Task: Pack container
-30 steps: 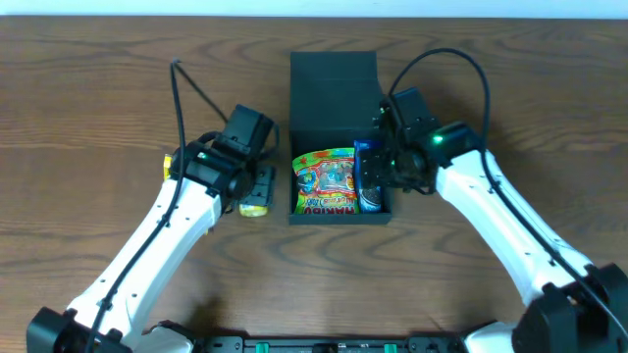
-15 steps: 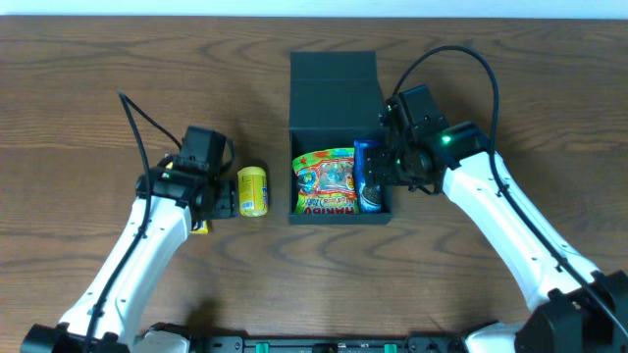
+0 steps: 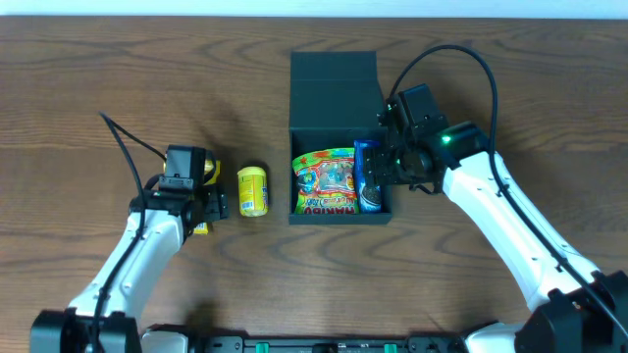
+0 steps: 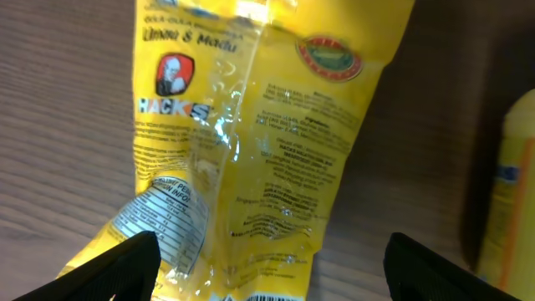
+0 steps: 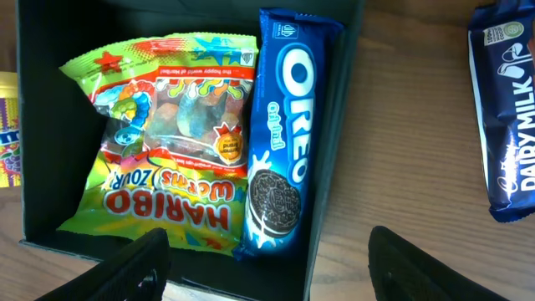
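The dark teal container (image 3: 334,83) stands open at the table's middle, its flap lid folded back. Inside lie a Haribo bag (image 3: 326,182) and a blue Oreo pack (image 3: 369,176); both show in the right wrist view, the Haribo bag (image 5: 163,142) and the Oreo pack (image 5: 282,142). My right gripper (image 3: 385,167) is open and empty above the container's right wall (image 5: 334,167), and shows in its wrist view (image 5: 267,267). My left gripper (image 3: 209,204) is open just above a yellow Hacks packet (image 4: 259,142) lying flat on the table, its fingers (image 4: 272,251) on either side of it.
A small yellow tub (image 3: 253,189) lies between the left gripper and the container; its edge shows in the left wrist view (image 4: 514,192). A blue Dairy Milk bar (image 5: 506,109) lies on the table right of the container, hidden under my right arm in the overhead view.
My left arm has swung left, away from the container, and now sits over the Hacks packet, uncovering the small yellow tub. The right arm has hardly moved.
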`<state>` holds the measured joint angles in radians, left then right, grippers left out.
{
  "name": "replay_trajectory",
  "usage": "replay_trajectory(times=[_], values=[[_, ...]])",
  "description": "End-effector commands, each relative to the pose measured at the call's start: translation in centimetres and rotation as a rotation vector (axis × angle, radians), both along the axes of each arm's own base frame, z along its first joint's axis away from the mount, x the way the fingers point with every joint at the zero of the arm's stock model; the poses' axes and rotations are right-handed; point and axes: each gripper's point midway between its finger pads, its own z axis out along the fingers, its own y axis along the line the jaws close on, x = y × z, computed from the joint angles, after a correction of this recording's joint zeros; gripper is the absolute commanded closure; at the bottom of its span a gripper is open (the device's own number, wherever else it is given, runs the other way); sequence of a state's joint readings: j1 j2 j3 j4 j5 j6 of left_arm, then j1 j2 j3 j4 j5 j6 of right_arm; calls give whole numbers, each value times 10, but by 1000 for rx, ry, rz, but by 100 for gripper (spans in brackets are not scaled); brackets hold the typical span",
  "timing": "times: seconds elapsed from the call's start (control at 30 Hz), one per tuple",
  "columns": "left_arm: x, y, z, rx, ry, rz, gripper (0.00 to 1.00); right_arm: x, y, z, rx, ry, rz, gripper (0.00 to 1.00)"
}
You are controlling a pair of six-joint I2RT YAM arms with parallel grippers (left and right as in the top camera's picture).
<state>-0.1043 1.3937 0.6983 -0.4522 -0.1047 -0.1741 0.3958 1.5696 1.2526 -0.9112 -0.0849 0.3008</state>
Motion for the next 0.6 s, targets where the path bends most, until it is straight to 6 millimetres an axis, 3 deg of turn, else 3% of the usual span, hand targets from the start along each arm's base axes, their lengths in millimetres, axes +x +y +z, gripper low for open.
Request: replay_trajectory(times=[0.0, 0.13, 0.23, 0.47, 0.57], values=[[-4, 4, -15, 24, 50, -19, 16, 8, -3, 12, -2, -46, 15, 24], [-5, 4, -34, 27, 98, -18, 25, 9, -14, 14, -3, -40, -14, 23], [-6, 4, -41, 28, 116, -18, 41, 12, -29, 18, -3, -46, -52, 23], [2, 3, -36, 20, 93, -8, 74, 22, -64, 26, -2, -72, -146, 23], [7, 2, -30, 19, 84, -8, 83, 26, -82, 27, -4, -73, -199, 23]])
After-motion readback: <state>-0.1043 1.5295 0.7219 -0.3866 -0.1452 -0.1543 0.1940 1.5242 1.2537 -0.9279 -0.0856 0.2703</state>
